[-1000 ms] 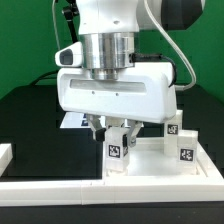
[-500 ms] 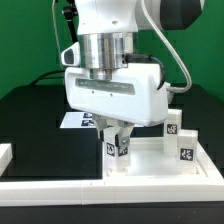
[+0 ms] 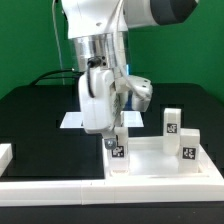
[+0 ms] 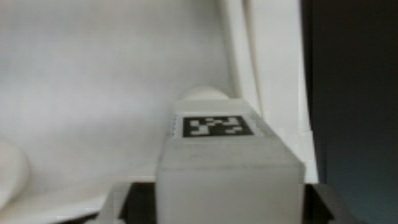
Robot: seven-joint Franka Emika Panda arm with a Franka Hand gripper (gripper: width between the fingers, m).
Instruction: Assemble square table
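The square table top (image 3: 150, 160) is a white tray with a raised rim, lying at the exterior view's right front. A white leg block (image 3: 117, 150) with a black-white tag stands upright at its near-left corner. My gripper (image 3: 116, 140) comes down from above and is shut on this block. The wrist view shows the same leg block (image 4: 221, 150), its tag facing the camera, with a dark finger (image 4: 139, 203) on each side. Beside it are the white top (image 4: 89, 90) and its rim (image 4: 270, 70). Two more leg blocks (image 3: 171, 122) (image 3: 187, 143) stand on the top's right side.
The marker board (image 3: 70, 120) lies flat on the black table behind the arm. A long white border rail (image 3: 60, 186) runs along the front edge, and a short white piece (image 3: 5, 153) sits at the far left. A green backdrop closes the rear.
The hand has turned about a quarter turn, so its broad face now points sideways. The jaws have closed in on the leg block, which stays upright at the top's corner.
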